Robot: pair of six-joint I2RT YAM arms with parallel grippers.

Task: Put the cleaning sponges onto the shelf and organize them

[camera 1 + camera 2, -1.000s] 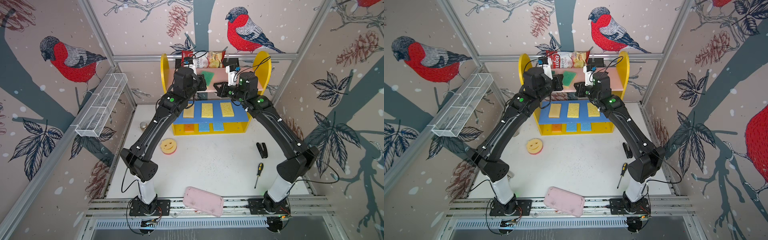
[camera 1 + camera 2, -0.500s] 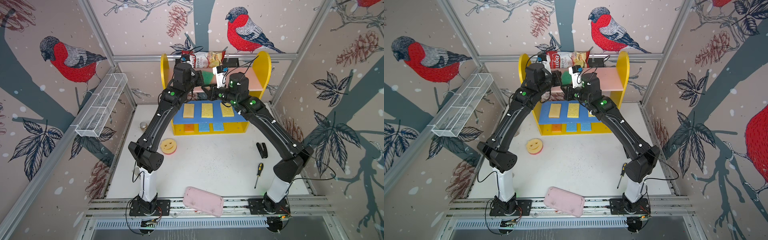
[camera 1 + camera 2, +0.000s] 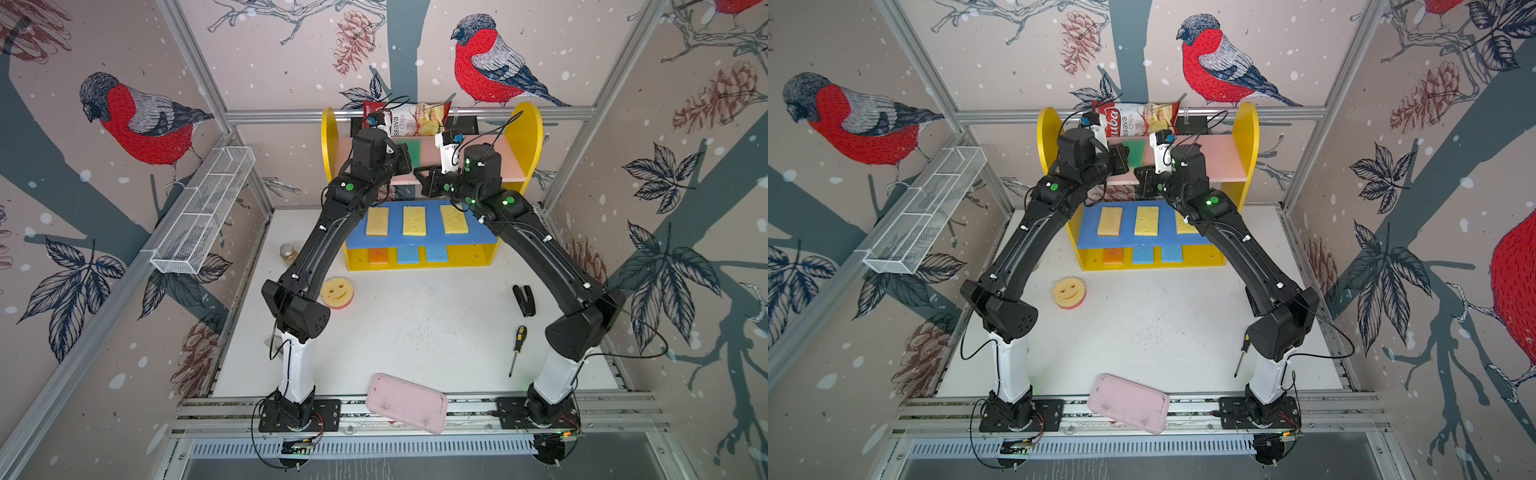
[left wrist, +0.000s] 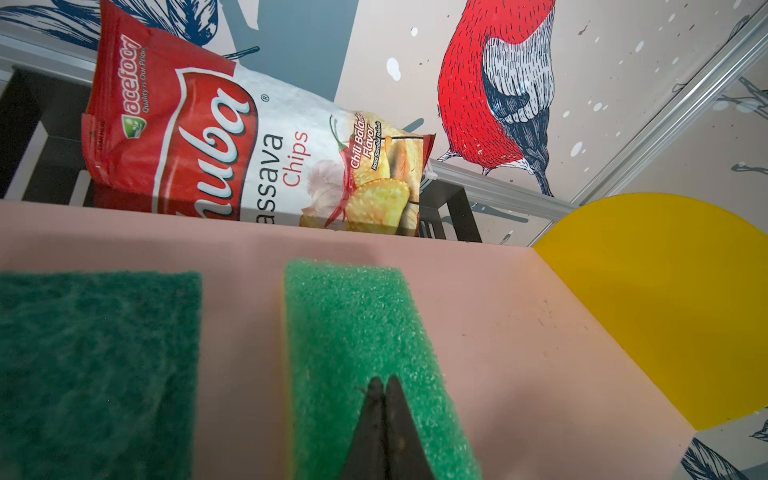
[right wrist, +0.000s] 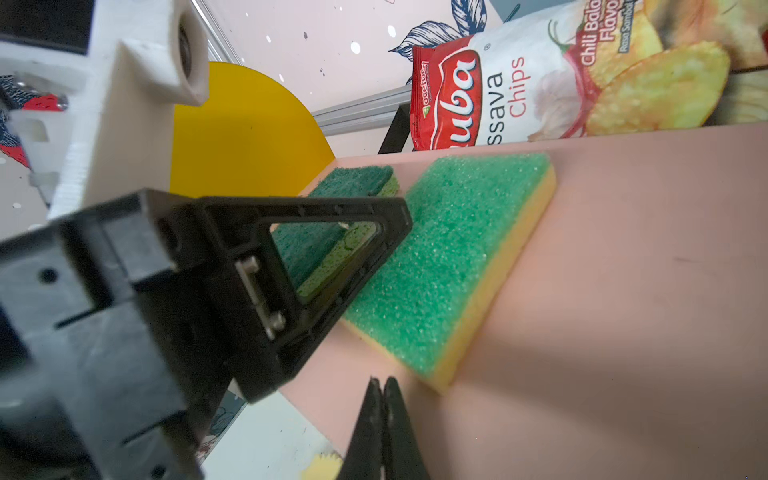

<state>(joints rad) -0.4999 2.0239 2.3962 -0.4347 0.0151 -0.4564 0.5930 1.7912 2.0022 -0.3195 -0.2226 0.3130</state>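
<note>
Right tool [image 5: 384, 382] drawn back, pressed together, left tool [image 4: 384, 382] closed too, over porous green rectangular sponge [image 4: 357, 324], smooth pink shelf [image 4: 519, 332].

Green sponge [image 4: 357, 332], pink shelf board [image 4: 519, 332], bird-patterned walls [image 3: 665, 124]

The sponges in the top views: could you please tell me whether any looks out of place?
Yes: the round smiley-face sponge lies alone on the white table in front of the shelf, while the other visible sponges lie flat on its boards.
</note>
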